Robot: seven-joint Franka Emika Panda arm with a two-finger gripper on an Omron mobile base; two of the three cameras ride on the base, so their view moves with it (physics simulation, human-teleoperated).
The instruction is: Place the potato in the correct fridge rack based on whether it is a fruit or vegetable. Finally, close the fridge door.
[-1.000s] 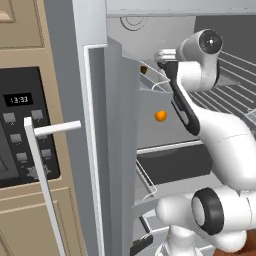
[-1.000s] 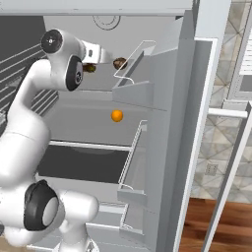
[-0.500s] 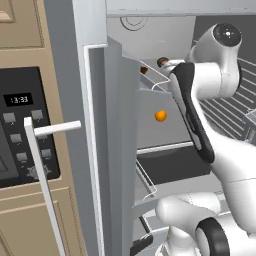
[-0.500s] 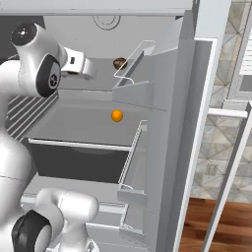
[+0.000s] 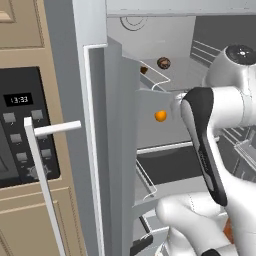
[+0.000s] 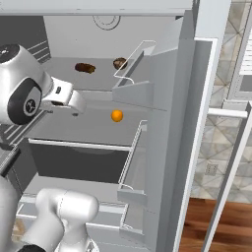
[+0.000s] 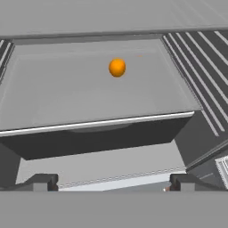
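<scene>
Dull-brown and oval, the small potato (image 6: 85,68) lay on the upper pale grey fridge rack (image 6: 64,74), its long axis running across the shelf, with a second small, dark round lump (image 6: 119,63) near it toward the open door side. The robot's two-finger claw (image 7: 111,181) stood spread wide and held nothing, its dark tips apart at the bottom of the hand view, which looked down along the lower grey shelf (image 7: 89,102) where a bright orange ball (image 7: 117,67) sat toward the back. Seen from the right base camera, the white wrist hung in front of the compartment just below the rack's level, so the potato lay up and behind the claw, already apart from it and resting where vegetables appeared to belong. With that placement apparently done, the move to come looked like the door: the tall grey fridge door (image 5: 107,150) stood swung open on the arm's left, its clear wire-edged door bins (image 6: 133,64) jutting toward the shelves. The space in front of the shelves lay open for the claw to back out through before reaching that door. A beige cabinet with a black oven panel (image 5: 22,125) flanked the fridge.
</scene>
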